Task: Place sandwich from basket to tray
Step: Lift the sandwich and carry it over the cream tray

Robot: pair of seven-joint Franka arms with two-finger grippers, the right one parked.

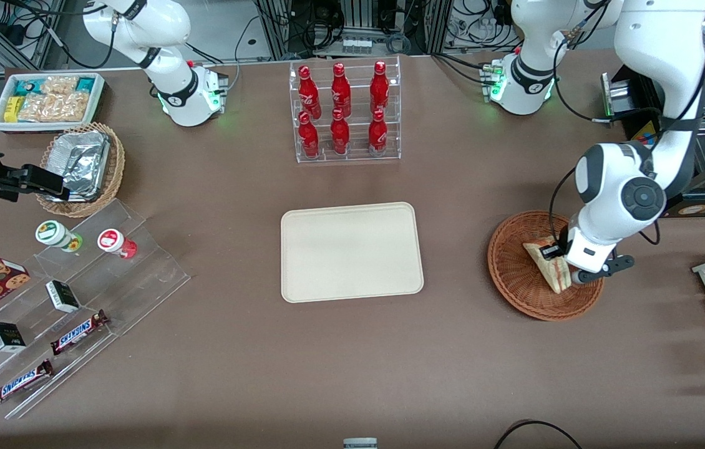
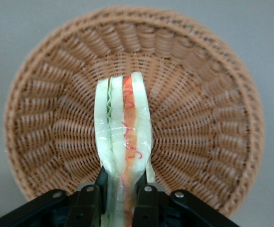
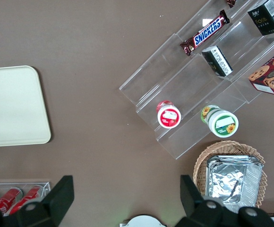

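Note:
The sandwich [image 1: 549, 265], a pale bread wedge with red and green filling, is in the round reddish-brown wicker basket [image 1: 515, 274] toward the working arm's end of the table. My left gripper [image 1: 568, 274] is down in the basket and shut on the sandwich. In the left wrist view the two black fingers [image 2: 99, 189] press both sides of the sandwich [image 2: 124, 127] with the basket's weave [image 2: 198, 123] under it. I cannot tell whether it rests on the weave. The cream-beige tray [image 1: 351, 252] lies bare at the table's middle.
A clear rack of red bottles [image 1: 343, 112] stands farther from the front camera than the tray. A clear stepped shelf with snack bars and cups [image 1: 65, 293], a tan basket with foil [image 1: 84, 165] and a white bin of packets [image 1: 50, 100] lie toward the parked arm's end.

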